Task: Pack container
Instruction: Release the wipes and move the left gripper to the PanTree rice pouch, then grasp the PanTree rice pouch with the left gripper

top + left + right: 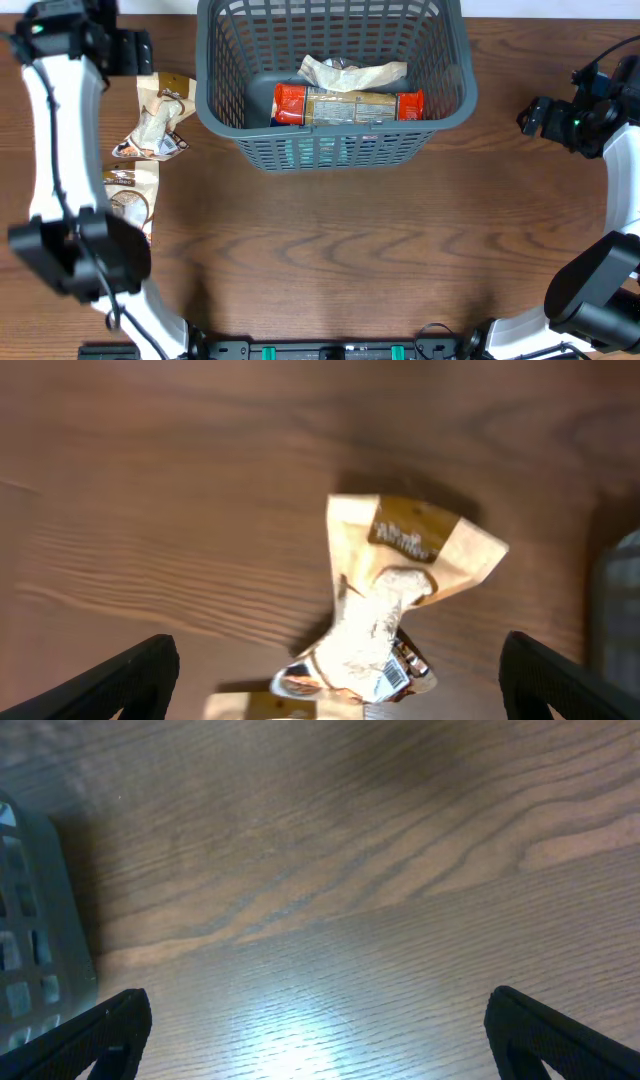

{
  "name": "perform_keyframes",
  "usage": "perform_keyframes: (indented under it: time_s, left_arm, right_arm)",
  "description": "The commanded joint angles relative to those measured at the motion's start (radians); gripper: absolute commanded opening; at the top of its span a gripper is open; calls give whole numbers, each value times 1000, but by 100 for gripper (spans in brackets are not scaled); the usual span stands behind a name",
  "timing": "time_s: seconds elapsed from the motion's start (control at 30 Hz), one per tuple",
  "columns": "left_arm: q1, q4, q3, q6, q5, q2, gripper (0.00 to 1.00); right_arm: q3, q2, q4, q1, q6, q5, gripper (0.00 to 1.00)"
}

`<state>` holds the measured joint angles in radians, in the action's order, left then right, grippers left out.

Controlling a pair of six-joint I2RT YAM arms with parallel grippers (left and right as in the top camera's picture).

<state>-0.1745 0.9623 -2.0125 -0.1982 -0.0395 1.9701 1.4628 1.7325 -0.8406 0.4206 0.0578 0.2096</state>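
Left tool (pixel 340 665) spread wide, right tool (pixel 325 1028) likewise

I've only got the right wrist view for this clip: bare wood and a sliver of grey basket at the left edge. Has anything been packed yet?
Observer: Yes. The container holds a red-ended tube lying on its side, with a crumpled tan packet behind it.
Operator: Is anything left outside?
Observer: Several tan-and-brown snack packets lie on the table, left of the container.
Operator: What is the other arm doing?
Observer: The left gripper hangs open above one of those packets, with a finger on each side and nothing gripped.
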Motion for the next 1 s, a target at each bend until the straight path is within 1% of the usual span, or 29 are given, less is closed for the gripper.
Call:
perform_keyframes:
  time_s: [0.0,0.17,0.3,0.53,0.9,0.97]
  left_arm:
    - [-6,14,2,20,58,86,94]
    - [-5,62,2,11,59,193,94]
    - [-5,100,2,-37,59,259,95]
    - [-5,144,3,-40,58,357,95]
    - [-6,132,13,-120,58,406,95]
    - [-6,129,13,-120,58,409,95]
  right_arm:
    - [-4,-4,0,-14,3,7,99]
    - [-4,-4,1,-14,3,7,99]
    - [-4,-4,12,-14,3,7,99]
    - [-4,-4,16,-14,10,3,99]
    - [-4,-4,15,-14,11,3,99]
    - [-4,-4,14,-14,11,3,99]
